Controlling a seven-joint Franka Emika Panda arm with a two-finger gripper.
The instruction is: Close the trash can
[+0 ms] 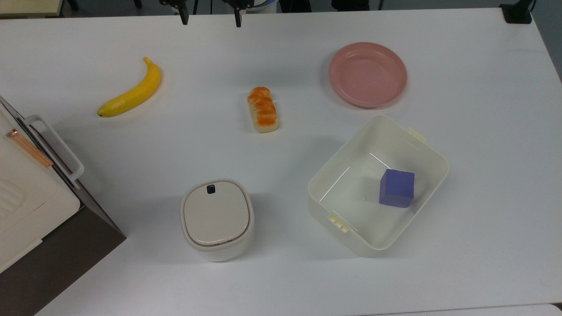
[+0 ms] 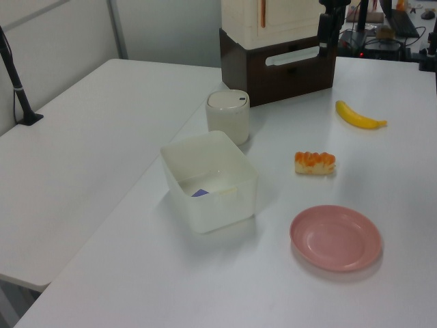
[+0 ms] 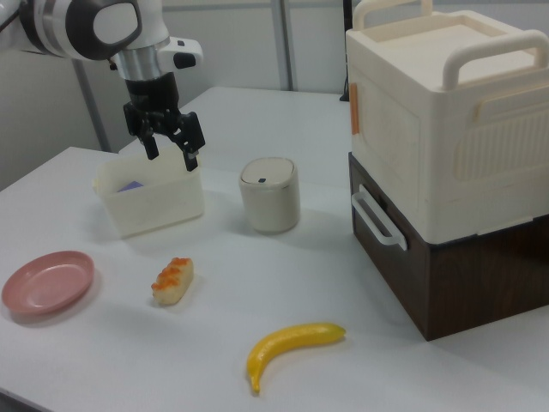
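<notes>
Gripper [image 1: 210, 17] hangs over the bench's [image 1: 483, 131] far edge in the top view, fingers spread wide, holding nothing. Open bench surface lies between it and the trash can [image 1: 217, 219], which stands near the front, lid flat and shut, beside the white-and-brown appliance [image 1: 26, 210]. The lidless tub [image 1: 432, 151] holds a purple cube [image 1: 397, 188].

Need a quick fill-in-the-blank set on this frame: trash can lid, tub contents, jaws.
1. The lid of the trash can lies ____ on the bin.
2. Inside the lidless tub sits a ____ cube.
3. The gripper hangs above the table with its jaws ____.
4. In the top view, the bread lies between the pink plate and the ____.

Missing words: shut (closed); purple; open; banana
</notes>
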